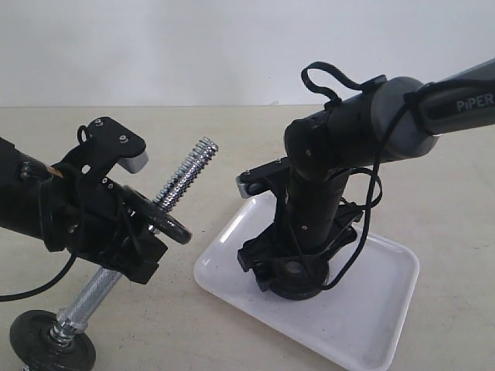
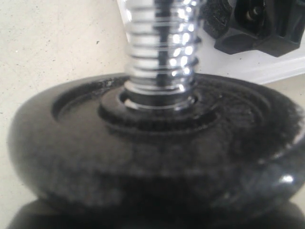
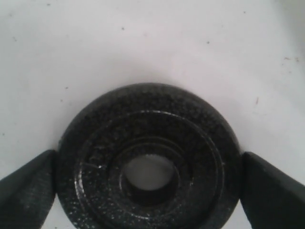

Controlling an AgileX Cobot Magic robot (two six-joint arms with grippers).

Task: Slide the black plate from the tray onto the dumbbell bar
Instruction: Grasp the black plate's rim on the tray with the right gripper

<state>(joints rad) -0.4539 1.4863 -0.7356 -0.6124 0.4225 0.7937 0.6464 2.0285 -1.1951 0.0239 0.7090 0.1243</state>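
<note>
Item 1: black plate, lying flat on the tray, right of centre. My right gripper is clamped on its rim, one of the fingers on each side.

Item 2: dumbbell bar, left, tilted, threaded tip far and high. A second disc sits on it at my left gripper. That pincer is closed on the bar, though the disc fills its camera.

Writing: PiPER lettering on the right arm.

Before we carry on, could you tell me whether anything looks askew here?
Yes: the dumbbell bar leans, lower end on the table, held up by the left gripper gripping it just below a plate already on it.
</note>
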